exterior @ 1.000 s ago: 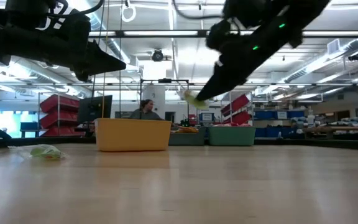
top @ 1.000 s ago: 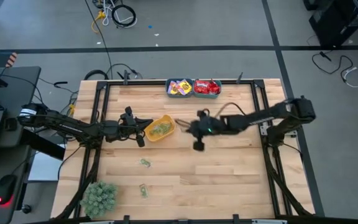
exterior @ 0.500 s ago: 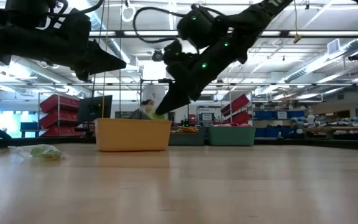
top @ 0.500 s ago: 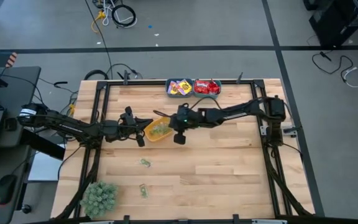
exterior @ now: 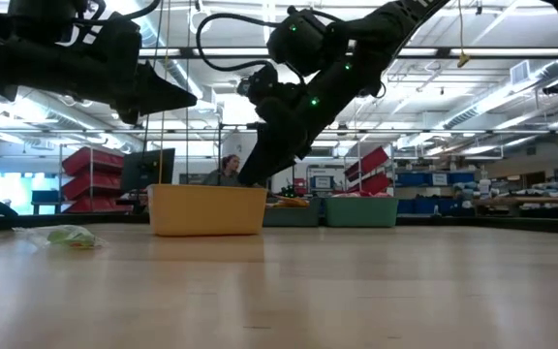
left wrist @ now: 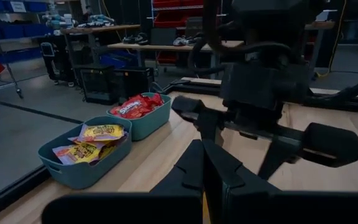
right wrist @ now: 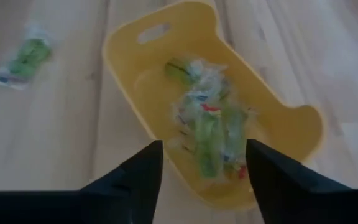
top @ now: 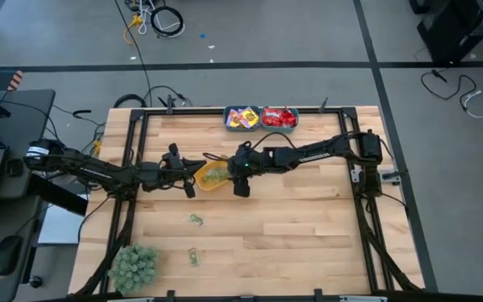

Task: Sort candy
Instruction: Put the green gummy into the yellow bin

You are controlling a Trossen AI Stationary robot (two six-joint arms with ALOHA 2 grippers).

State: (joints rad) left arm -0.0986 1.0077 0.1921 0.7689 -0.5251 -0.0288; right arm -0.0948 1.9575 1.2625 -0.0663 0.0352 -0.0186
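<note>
The right arm's dark two-finger gripper [top: 227, 165] hangs over the right end of the yellow plastic bin [top: 214, 174] at the middle of the wooden tabletop [top: 309, 226]. Its jaws stand spread apart with nothing between them; in the right wrist view the two fingers [right wrist: 143, 174] frame the bin [right wrist: 272, 106], and the heap of pale green wrapped candy [right wrist: 207, 127] lies on the bin's floor just beyond and between the fingertips, not touching them.

The left arm's dark gripper [top: 193, 165] waits at the bin's other side, jaws closed and empty.

A loose green candy piece [top: 195, 220] lies on the tabletop toward the near edge, well apart from both grippers, and another green piece [top: 193, 257] lies nearer the green fuzzy plant ball [top: 134, 267] at the corner. At the far edge, one teal bin [top: 241, 118] holds yellow packets and its neighbouring teal bin [top: 279, 118] holds red packets.
</note>
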